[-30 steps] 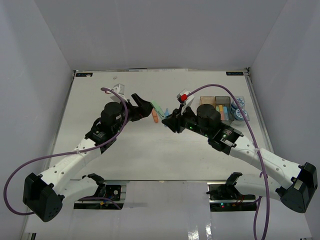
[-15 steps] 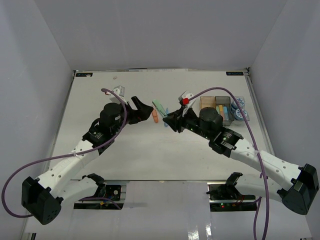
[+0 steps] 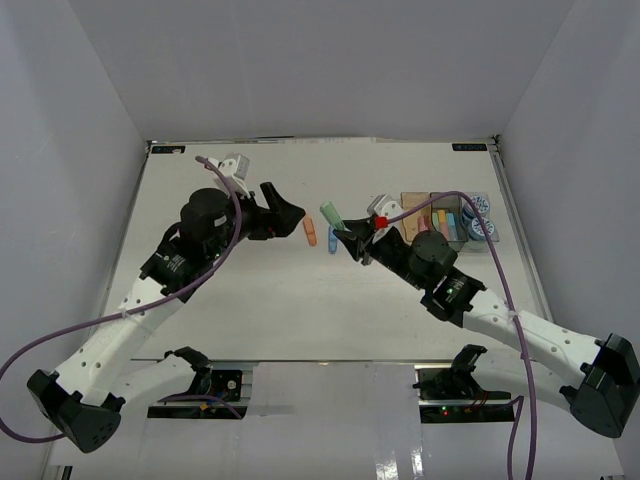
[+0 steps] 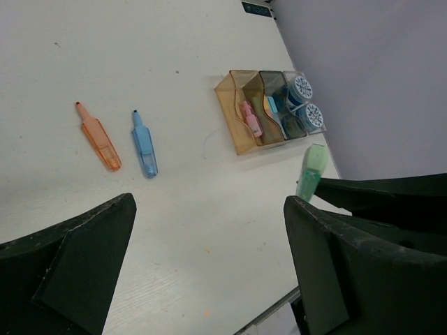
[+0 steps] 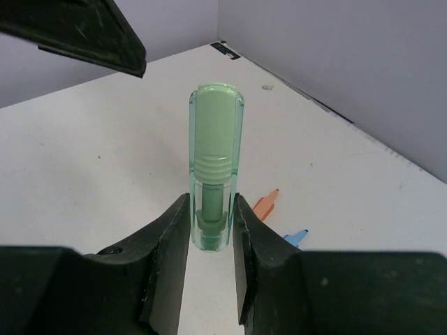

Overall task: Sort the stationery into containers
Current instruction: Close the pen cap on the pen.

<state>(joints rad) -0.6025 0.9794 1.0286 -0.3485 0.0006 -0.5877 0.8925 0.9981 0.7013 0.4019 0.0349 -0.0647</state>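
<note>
The right gripper [image 5: 209, 227] pinches the green marker [image 5: 215, 139] by one end, so it sticks up out of the jaws, ready to go to the left gripper [image 4: 209, 206], which hangs wide open, holding nothing.

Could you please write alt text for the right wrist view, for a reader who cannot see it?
The right gripper holds a pale green marker pointing straight up the frame, its two black fingers closed on the lower end. Behind it, on the white table, the tips of an orange marker and a blue marker show.
</note>
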